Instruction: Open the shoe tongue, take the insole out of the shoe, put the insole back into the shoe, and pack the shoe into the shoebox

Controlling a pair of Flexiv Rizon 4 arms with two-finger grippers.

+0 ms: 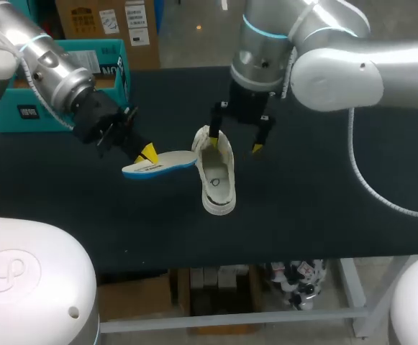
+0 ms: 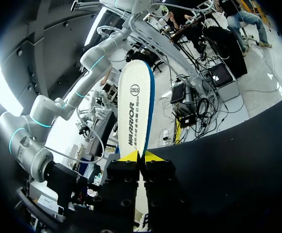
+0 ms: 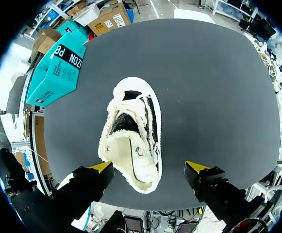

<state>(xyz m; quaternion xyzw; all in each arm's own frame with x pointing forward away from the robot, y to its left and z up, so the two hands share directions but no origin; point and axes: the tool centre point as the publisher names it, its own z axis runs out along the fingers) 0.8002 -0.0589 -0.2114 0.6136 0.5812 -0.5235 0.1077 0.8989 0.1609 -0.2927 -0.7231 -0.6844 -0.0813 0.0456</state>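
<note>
Shoe (image 1: 216,176) lies on the dark surface (image 1: 324,201), roughly centre. It is a white low sneaker with black side trim and a fleecy lining, and a white flap with a round logo is laid out along it. The mouth looks open. Toe versus heel isn't clear enough to call.

Insole (image 1: 158,164) is out of the shoe and held level just beside it. It is white on top with a blue edge and has print down the middle in the left wrist view (image 2: 136,107). Left gripper (image 1: 147,152) pinches one end of it, yellow tips pressed together on the sheet.

Right gripper (image 1: 234,144) hangs over the shoe's far end, spread wide and holding nothing. In its wrist view the fingers straddle the shoe (image 3: 131,131) with no clear contact.

Judgement: the step in hand is re-insertion. Lead with the insole's free end, angled down into the mouth. Have the right gripper brace the shoe or hold the flap back so the shoe doesn't skid. Slide the insole in flat, since the thin foam will probably buckle if pushed from the far end.

Teal shoebox (image 1: 108,68) sits at the far left edge, well apart from the shoe.
</note>
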